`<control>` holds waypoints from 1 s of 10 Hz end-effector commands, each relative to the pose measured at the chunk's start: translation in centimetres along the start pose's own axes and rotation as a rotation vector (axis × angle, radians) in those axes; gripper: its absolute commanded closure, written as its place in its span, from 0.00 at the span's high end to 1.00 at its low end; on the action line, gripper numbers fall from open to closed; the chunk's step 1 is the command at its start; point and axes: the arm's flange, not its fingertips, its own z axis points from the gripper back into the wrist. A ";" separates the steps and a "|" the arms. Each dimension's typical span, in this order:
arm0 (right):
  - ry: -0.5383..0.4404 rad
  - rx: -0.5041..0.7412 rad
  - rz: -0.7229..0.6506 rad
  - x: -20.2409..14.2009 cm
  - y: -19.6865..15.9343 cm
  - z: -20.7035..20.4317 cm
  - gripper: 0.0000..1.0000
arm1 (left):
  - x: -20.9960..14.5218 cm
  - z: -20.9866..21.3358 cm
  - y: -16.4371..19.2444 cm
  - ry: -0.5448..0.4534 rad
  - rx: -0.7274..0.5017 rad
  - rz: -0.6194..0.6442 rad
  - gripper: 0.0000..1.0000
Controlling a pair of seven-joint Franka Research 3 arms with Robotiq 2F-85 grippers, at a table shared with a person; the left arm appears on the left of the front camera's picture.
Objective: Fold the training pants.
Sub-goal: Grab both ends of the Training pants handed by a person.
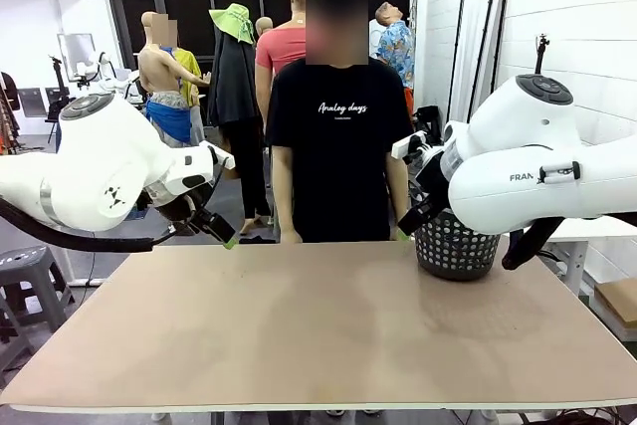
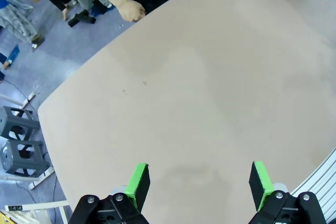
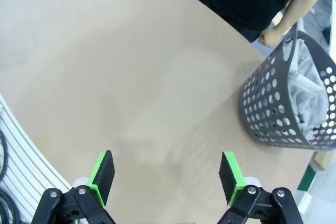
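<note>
- In the basket [image 3: 265,114], at about two o'clock from the right gripper [image 3: 168,174] in its wrist view, the training pants [image 3: 307,85] lie bunched. None of the cloth is on the table [image 1: 318,335].
- The right gripper and the left gripper [image 2: 199,179] both hover spread wide and empty.
- A reach inside could catch the rim and tip or drag the basket (it looks light).
- The person's hand [image 3: 270,36] is near the rim, at eleven o'clock from the basket, so a reach might meet it.
- A pinch into the heap may take only one leg or layer, and the pants would then come out twisted.
</note>
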 end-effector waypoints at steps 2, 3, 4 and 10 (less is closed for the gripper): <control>-0.026 0.010 -0.010 -0.2 -0.1 1.0 1.00 | 0.2 1.9 -0.2 -0.039 0.040 -0.008 1.00; -0.030 0.006 -0.008 -0.2 0.0 1.3 1.00 | 0.1 2.4 -0.3 -0.043 0.042 -0.012 1.00; -0.034 0.009 -0.005 -0.2 0.2 1.6 1.00 | 0.0 2.8 -0.7 -0.055 0.038 -0.020 1.00; -0.042 -0.014 0.004 0.4 0.0 1.8 1.00 | 0.6 3.1 -0.6 -0.067 0.032 -0.033 1.00</control>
